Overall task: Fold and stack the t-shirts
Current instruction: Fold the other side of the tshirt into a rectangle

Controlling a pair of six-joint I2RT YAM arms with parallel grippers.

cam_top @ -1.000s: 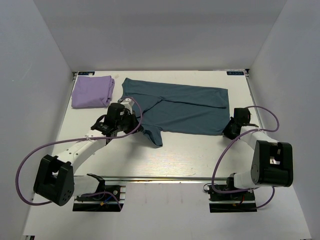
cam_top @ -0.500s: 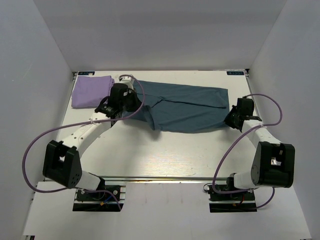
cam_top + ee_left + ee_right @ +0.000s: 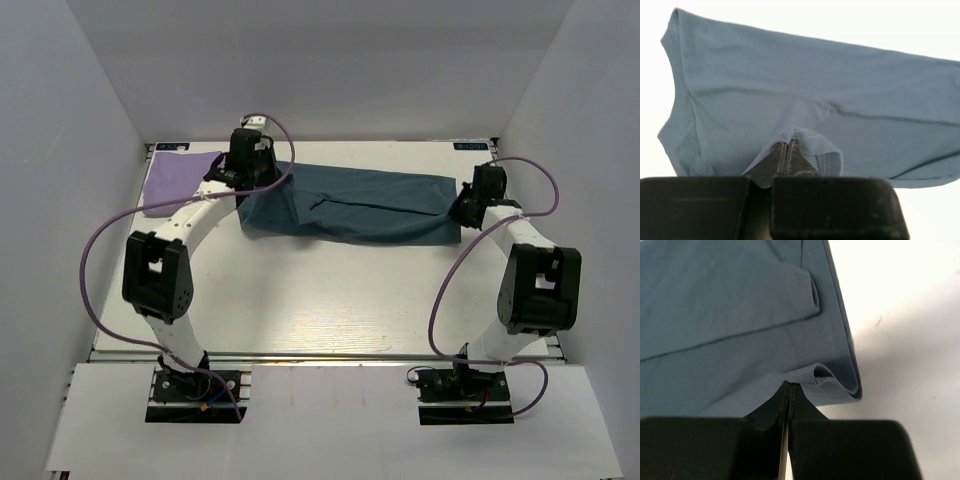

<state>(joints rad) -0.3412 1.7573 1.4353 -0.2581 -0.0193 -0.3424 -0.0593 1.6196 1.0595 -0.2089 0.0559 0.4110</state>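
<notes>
the slate-blue t-shirt (image 3: 350, 205) lies folded into a long band across the far half of the white table (image 3: 320, 300), its length running left to right. the left gripper (image 3: 786, 148) has its fingers pinched together on a hemmed edge of the cloth at the band's left end, with a small loop of fabric bulging beside the tips. the right gripper (image 3: 790, 386) is likewise clamped tight on a fold of hem at the right end, where the layers curl over. the lavender t-shirt (image 3: 175, 182) sits folded in the far left corner, partly hidden behind the left arm. purple cables (image 3: 433, 312) loop from both arms
</notes>
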